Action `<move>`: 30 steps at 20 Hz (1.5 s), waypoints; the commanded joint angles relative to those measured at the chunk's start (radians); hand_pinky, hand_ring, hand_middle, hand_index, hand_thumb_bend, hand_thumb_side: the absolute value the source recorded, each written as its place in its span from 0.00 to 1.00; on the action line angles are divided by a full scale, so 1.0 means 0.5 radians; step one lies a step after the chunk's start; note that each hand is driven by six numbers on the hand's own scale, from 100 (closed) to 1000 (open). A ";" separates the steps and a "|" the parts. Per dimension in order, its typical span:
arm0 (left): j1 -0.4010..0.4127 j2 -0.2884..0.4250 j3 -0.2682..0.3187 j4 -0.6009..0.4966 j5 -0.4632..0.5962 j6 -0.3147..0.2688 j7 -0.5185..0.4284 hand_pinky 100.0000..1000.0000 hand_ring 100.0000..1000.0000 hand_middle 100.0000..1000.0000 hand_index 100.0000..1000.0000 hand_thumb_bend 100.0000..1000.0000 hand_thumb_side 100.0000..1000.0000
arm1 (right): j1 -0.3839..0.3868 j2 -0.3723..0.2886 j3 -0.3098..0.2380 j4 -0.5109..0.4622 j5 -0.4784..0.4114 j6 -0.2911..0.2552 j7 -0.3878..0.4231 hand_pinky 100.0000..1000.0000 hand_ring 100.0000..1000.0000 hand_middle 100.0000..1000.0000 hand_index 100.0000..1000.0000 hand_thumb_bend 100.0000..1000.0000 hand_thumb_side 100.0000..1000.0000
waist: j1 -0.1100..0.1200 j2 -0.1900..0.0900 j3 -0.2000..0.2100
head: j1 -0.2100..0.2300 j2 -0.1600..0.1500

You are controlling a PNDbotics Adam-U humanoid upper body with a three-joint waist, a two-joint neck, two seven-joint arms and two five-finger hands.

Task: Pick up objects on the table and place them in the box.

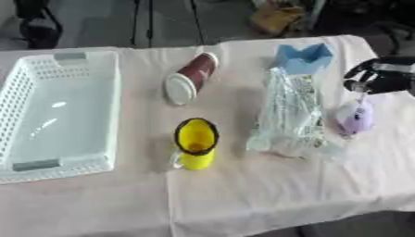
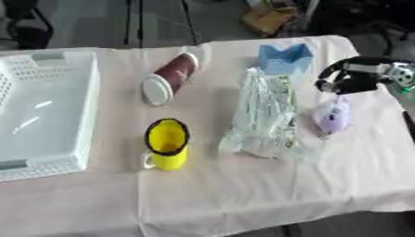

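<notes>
- Nearest on the table (image 1: 267, 194), well to the left of the right hand's fingers and nearer the camera, a yellow mug (image 1: 195, 143) with a dark rim stands upright; its inside looks yellow, and I cannot make out anything in it.
- Between the mug and the fingers lies a clear plastic packet (image 1: 289, 113), long and crinkled; what it holds is hard to make out.
- Just below the fingers sits a small lilac object (image 2: 333, 117), rounded; I cannot tell what it is.
- At the far left, well apart from the fingers, the white perforated box (image 1: 61, 115) holds nothing that shows; its left side is cut off in the right eye view.
- Right hand (image 2: 353, 76): black fingers (image 2: 327, 81) curled downward above the lilac object, close over it; whether they touch it cannot be told.
- Left of the fingers, past the packet, a brown paper cup (image 1: 191, 78) with a white lid lies on its side.
- Beside the fingers, at the packet's far end, an open blue carton (image 1: 304, 58) shows a hollow top; its contents are hidden.
</notes>
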 commanded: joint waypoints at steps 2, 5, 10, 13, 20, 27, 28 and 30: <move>-0.011 0.035 0.014 -0.026 -0.002 -0.001 -0.010 0.27 0.73 0.74 0.76 0.18 0.93 | -0.005 -0.096 -0.022 -0.004 0.019 0.007 0.052 0.70 0.84 0.90 0.91 0.27 0.91 | -0.003 -0.021 -0.001 | -0.008 0.018; -0.010 0.035 0.014 -0.027 -0.002 -0.001 -0.011 0.27 0.73 0.74 0.76 0.18 0.93 | 0.011 -0.100 0.008 -0.013 0.028 -0.001 0.103 0.72 0.86 0.91 0.92 0.32 0.94 | -0.001 -0.020 0.001 | -0.009 0.019; -0.011 0.035 0.012 -0.027 -0.001 -0.001 -0.014 0.27 0.73 0.74 0.76 0.18 0.93 | 0.035 -0.127 0.063 -0.053 0.113 -0.023 0.206 0.75 0.88 0.92 0.92 0.43 0.95 | -0.005 -0.019 -0.001 | -0.015 0.026; -0.013 0.033 0.010 -0.027 -0.001 0.001 -0.018 0.27 0.73 0.74 0.76 0.18 0.93 | 0.053 -0.131 0.087 -0.080 0.215 -0.036 0.235 0.77 0.89 0.93 0.91 0.48 0.96 | -0.008 -0.017 -0.002 | -0.017 0.027; -0.014 0.033 0.011 -0.029 -0.001 0.000 -0.021 0.27 0.73 0.75 0.76 0.18 0.93 | 0.093 -0.118 0.121 -0.117 0.332 -0.067 0.252 0.77 0.89 0.93 0.90 0.52 0.97 | -0.008 -0.014 0.002 | -0.018 0.027; -0.015 0.032 0.011 -0.030 0.000 0.000 -0.021 0.27 0.74 0.75 0.76 0.18 0.93 | 0.108 -0.121 0.147 -0.163 0.426 -0.089 0.261 0.74 0.88 0.93 0.90 0.49 0.86 | -0.008 -0.016 0.003 | -0.019 0.027; -0.015 0.031 0.010 -0.030 0.000 0.000 -0.022 0.27 0.74 0.75 0.76 0.18 0.93 | 0.111 -0.121 0.152 -0.174 0.453 -0.091 0.259 0.74 0.88 0.93 0.90 0.49 0.86 | -0.008 -0.016 0.003 | -0.020 0.027; -0.014 0.032 0.010 -0.030 0.000 0.001 -0.023 0.27 0.74 0.75 0.76 0.18 0.93 | 0.117 -0.124 0.165 -0.195 0.511 -0.097 0.255 0.72 0.86 0.94 0.91 0.46 0.73 | -0.008 -0.017 0.003 | -0.020 0.028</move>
